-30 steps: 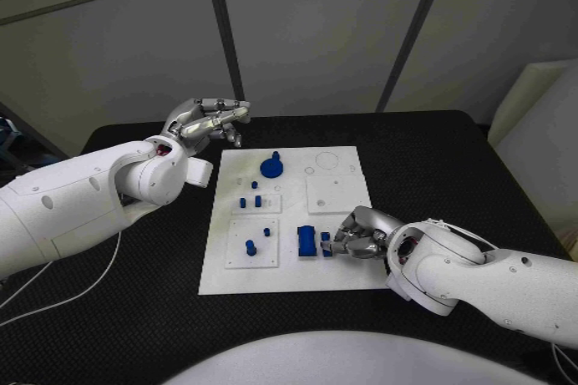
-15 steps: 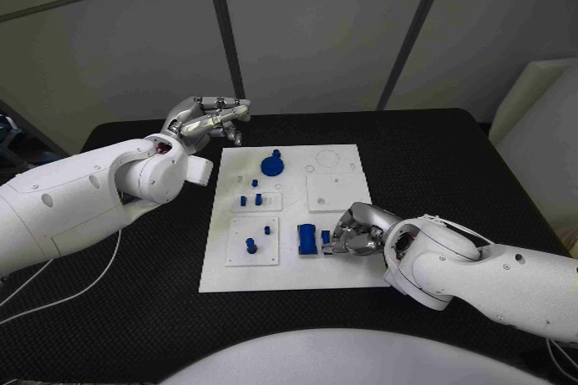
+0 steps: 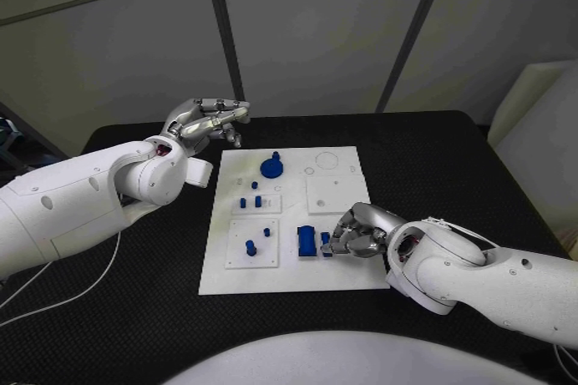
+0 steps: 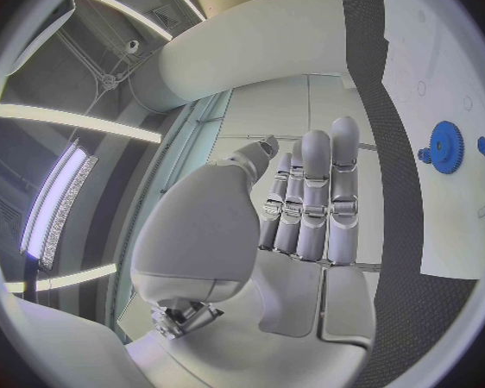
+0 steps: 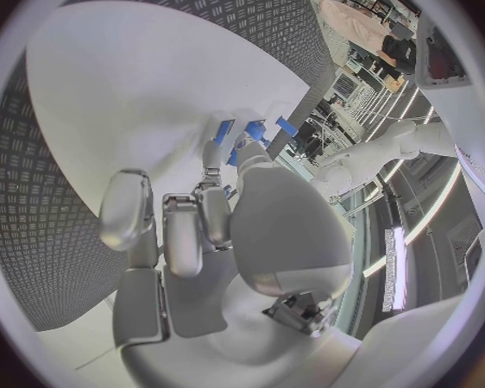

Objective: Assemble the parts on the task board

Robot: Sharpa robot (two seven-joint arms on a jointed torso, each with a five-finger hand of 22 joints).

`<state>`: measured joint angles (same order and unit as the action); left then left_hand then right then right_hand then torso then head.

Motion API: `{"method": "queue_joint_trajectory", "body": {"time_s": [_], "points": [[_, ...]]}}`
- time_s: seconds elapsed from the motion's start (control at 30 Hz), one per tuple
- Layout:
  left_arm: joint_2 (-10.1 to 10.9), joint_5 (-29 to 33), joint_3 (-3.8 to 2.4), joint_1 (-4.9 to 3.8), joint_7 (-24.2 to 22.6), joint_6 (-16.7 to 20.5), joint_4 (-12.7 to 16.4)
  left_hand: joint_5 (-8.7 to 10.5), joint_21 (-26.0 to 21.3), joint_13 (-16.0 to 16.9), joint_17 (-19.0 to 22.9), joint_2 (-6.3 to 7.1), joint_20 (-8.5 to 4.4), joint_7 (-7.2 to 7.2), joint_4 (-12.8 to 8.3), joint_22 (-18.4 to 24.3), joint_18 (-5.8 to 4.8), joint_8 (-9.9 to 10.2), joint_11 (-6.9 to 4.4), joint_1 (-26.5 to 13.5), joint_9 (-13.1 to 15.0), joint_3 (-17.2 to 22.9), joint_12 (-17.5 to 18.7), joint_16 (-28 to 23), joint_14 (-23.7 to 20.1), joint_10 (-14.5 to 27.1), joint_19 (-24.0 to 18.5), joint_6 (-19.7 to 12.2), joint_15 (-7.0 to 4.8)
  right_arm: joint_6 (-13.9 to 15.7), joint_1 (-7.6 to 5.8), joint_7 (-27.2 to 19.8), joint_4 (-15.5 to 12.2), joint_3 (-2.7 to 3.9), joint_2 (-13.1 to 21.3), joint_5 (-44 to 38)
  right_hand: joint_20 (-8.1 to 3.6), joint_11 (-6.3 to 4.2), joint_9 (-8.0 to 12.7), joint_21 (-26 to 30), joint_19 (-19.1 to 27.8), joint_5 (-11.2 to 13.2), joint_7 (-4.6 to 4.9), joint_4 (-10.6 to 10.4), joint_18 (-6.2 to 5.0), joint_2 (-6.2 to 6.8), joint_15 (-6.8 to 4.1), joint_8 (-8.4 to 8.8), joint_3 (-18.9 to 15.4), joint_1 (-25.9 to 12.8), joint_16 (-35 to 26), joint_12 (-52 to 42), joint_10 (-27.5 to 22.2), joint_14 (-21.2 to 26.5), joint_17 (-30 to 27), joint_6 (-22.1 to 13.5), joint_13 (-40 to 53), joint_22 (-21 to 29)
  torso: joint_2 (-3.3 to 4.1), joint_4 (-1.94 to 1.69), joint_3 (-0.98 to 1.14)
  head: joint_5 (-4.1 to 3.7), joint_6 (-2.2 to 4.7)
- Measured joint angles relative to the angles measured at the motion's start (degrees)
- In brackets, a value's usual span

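Observation:
The white task board (image 3: 340, 272) lies mid-table. On it are a blue gear (image 3: 272, 164), small pegs (image 3: 252, 202), two further pegs (image 3: 250, 247) and a blue block (image 3: 307, 240). My right hand (image 3: 356, 236) is raised above the board just right of the block, fingers curled in. In the right wrist view its thumb and a finger reach toward a small blue part (image 5: 234, 156), with other blue pieces (image 5: 254, 130) just beyond. My left hand (image 3: 207, 118) hovers just past the board's back left corner, off the board, holding nothing; the gear (image 4: 445, 146) lies some way from it.
White square insets (image 3: 335, 194) and round holes (image 3: 327, 160) take up the board's right half. Black table (image 3: 433, 168) surrounds the board. A cable (image 3: 48, 306) trails at the front left.
My right hand has shifted very slightly above the small blue part beside the block. The left hand has stayed where it was.

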<state>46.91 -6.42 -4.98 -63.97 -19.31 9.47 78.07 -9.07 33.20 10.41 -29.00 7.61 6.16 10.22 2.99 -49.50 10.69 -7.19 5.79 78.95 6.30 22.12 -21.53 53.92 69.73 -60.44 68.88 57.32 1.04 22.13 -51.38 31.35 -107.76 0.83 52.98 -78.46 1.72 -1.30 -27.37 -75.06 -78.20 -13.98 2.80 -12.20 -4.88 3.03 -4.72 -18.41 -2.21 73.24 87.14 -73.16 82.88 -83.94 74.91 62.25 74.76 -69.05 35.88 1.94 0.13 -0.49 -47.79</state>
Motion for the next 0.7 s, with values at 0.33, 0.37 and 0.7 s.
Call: {"method": "queue_joint_trajectory", "body": {"time_s": [0.33, 0.37, 0.7], "points": [[-0.8, 0.0, 0.34, 0.11, 0.0, 0.0, -1.2, 0.0, 0.0, 0.0, 0.1, 0.0, 0.0, 0.0, 0.1, 0.0, 0.0, 0.0, 0.0, 0.0, -0.1, -0.1, 0.0, 0.0, 0.0, 0.0, 0.0, 0.0, 0.0, 6.0, 0.03, -13.8, 2.5, 0.45, 1.3, 6.3, 1.68, 2.4, 1.3, 7.2, 5.8, 0.7, 2.79, -0.1, -0.93, -0.54, 1.56, 3.2, -2.7, 3.1, -3.3, 7.8, -5.4, -0.1, 0.0, -6.0, -1.4, 8.7, -0.54, -0.07, -0.15, -0.45, 1.28], [-0.8, 0.0, 0.49, 0.11, -0.1, 0.0, -1.4, 0.0, 0.0, 0.0, 0.1, 0.0, 0.0, 0.0, 0.2, 0.0, 0.0, 0.0, 0.0, 0.0, -0.1, -0.2, 0.0, 0.0, -0.1, 0.0, 0.0, 0.0, 0.09, 6.5, 0.03, -15.6, 3.2, 0.82, 1.4, 7.8, 1.76, 2.56, 1.4, 7.7, 6.3, 0.4, 3.07, 0.3, -0.92, -0.78, 1.58, 3.52, -2.7, 3.9, -3.6, 8.3, -5.9, -0.1, 0.0, -6.4, -1.8, 9.2, -0.65, -0.08, -0.18, -0.48, 1.44], [-1.9, 0.9, 1.71, 0.35, -2.3, 1.7, -3.5, 0.0, -5.0, -0.1, 3.6, -0.24, 1.28, 0.22, 1.2, 2.2, 0.0, -1.3, 0.63, -0.2, -0.2, -1.2, -0.8, -4.6, -8.1, 0.6, -6.9, -0.2, 1.01, 8.1, -4.66, -33.8, 17.8, 2.05, -3.0, 29.1, 4.2, 5.52, 4.3, 31.4, 22.2, 1.8, 5.82, 2.2, -4.95, -3.86, 4.58, 7.33, -0.1, 13.0, -40.9, 43.3, -25.9, 11.5, -32.4, -10.6, -28.7, 32.8, -2.76, -0.13, -0.72, -1.07, 4.38]]}}
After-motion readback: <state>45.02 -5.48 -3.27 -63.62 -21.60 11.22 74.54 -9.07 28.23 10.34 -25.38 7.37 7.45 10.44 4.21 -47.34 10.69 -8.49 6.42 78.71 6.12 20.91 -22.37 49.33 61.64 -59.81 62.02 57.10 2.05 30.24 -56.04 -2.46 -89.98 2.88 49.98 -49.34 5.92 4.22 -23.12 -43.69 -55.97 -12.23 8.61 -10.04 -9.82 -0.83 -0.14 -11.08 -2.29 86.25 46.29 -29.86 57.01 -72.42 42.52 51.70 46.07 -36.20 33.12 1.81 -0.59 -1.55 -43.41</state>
